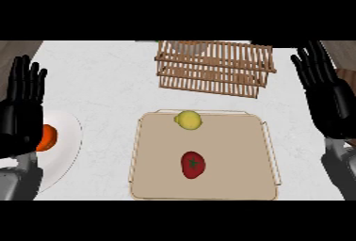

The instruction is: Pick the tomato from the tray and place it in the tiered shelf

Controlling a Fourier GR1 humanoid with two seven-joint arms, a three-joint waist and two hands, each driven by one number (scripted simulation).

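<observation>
Looking down from the head view, the tomato (192,164) lies near the middle of the tray (149,188), which sits toward the worktop's (111,75) near edge. A lemon (188,119) rests at the tray's far edge, touching its rim. Beyond the tray, near the worktop's far edge, stands the wooden slatted shelf (215,68). A white plate (66,141) at the left edge carries an orange fruit (47,137), partly hidden. The left hand (21,110) is at the left edge, the right hand (327,99) at the right edge, both with fingers straight and upright, holding nothing.
</observation>
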